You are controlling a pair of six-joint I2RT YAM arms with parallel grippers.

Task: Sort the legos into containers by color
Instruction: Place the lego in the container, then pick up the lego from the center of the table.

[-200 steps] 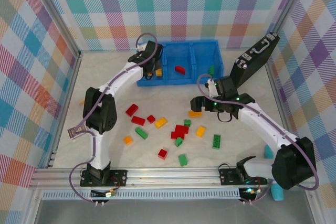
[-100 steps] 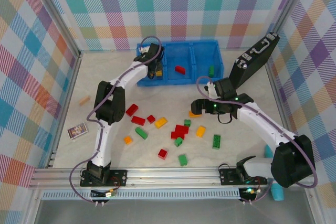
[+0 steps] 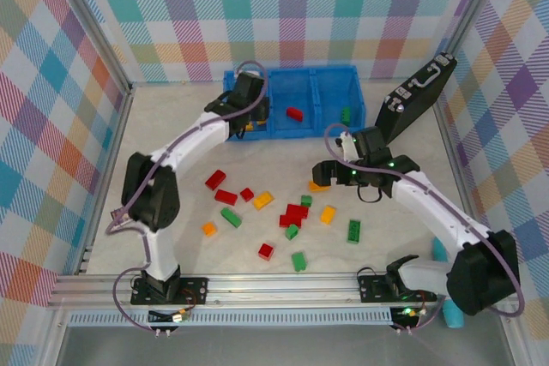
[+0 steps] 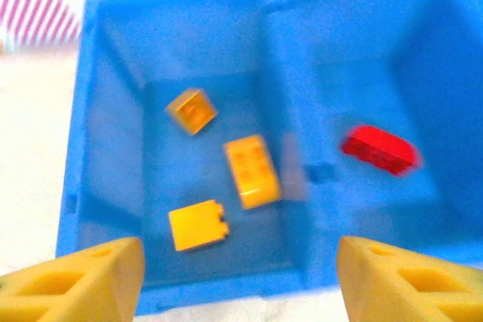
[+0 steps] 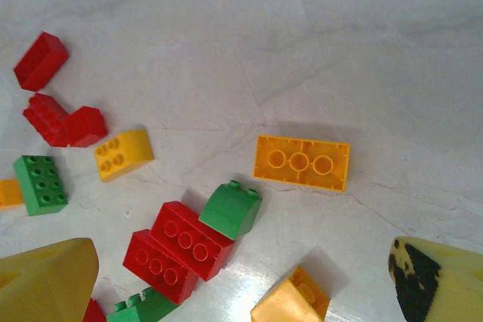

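The left claw [image 4: 240, 277] hangs over the left compartment [image 4: 113, 148] of the blue bin [image 3: 330, 130] at the table's [image 3: 232, 255] far edge. Its jaws are spread and it holds nothing. Three orange-yellow bricks [image 4: 253, 171] lie in that compartment, a red brick [image 4: 379, 148] in the middle one and a green brick [image 3: 345, 115] in the right one. Loose legos [image 3: 294, 214] lie scattered mid-table. The right claw [image 5: 241, 265] gapes wide and empty above an orange brick [image 5: 302, 162], not touching it.
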